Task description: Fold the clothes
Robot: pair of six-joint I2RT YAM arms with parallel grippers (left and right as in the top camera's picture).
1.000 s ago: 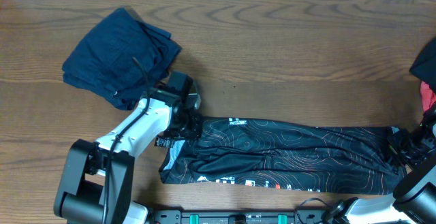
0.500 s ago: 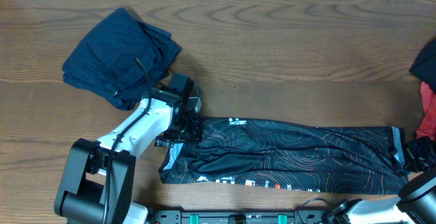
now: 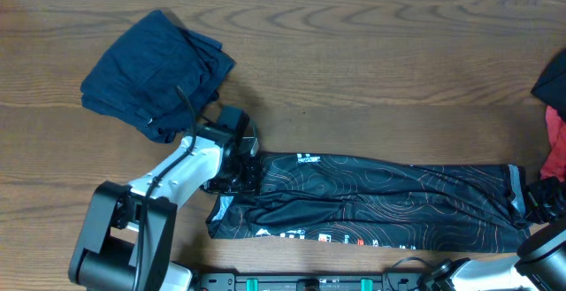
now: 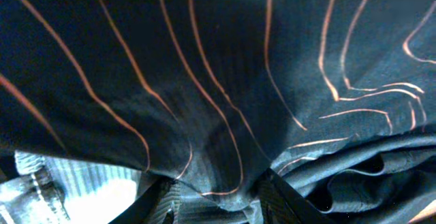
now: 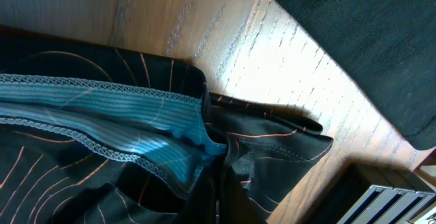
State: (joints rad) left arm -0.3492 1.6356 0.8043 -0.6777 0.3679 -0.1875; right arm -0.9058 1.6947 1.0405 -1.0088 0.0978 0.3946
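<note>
Your left gripper (image 3: pixel 246 169) rests on one end of the black sports jersey with thin orange contour lines (image 3: pixel 380 198). The jersey lies as a long, flattened strip running from this hand straight across to your right gripper (image 3: pixel 533 201). In the left wrist view a fold of the cloth passes between the two fingers (image 4: pixel 158 207); you cannot tell whether they clamp it or only straddle it. The right gripper is clenched, and the jersey's far end, with its blue-grey ribbed band (image 5: pixel 102 108), gathers into it.

Ahead of the left hand the brown wooden table (image 3: pixel 371 70) lies bare and wide. A crumpled navy-blue cloth bundle (image 3: pixel 155 70) sits just ahead of that hand and to its outer side. On the right hand's outer side, black cloth (image 5: pixel 368 40) and red cloth (image 3: pixel 557 149) crowd the table's edge. The jersey's long edge nearest the arm bases runs close to the table's near edge.
</note>
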